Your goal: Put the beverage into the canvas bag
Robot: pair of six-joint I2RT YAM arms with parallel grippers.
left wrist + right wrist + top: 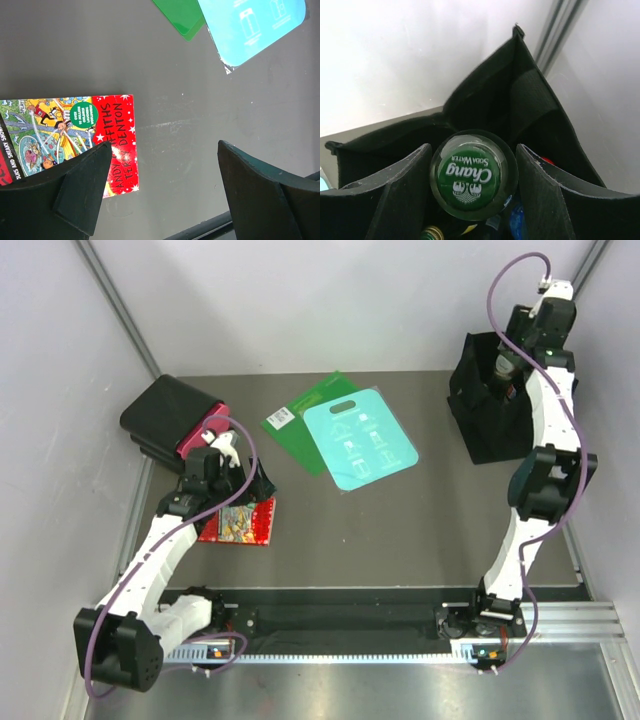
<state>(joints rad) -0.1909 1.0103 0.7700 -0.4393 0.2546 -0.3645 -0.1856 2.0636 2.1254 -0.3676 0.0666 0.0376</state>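
Right wrist: bottle [473, 175] upright, cap up, between fingers [402, 192], inside canvas bag [520, 105].

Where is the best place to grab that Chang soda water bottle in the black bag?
By the shoulder just under the green cap, coming straight down from above: the Chang soda water bottle stands upright, cap up, and the soft walls of the canvas bag close off its sides. The right gripper clamps it exactly that way.
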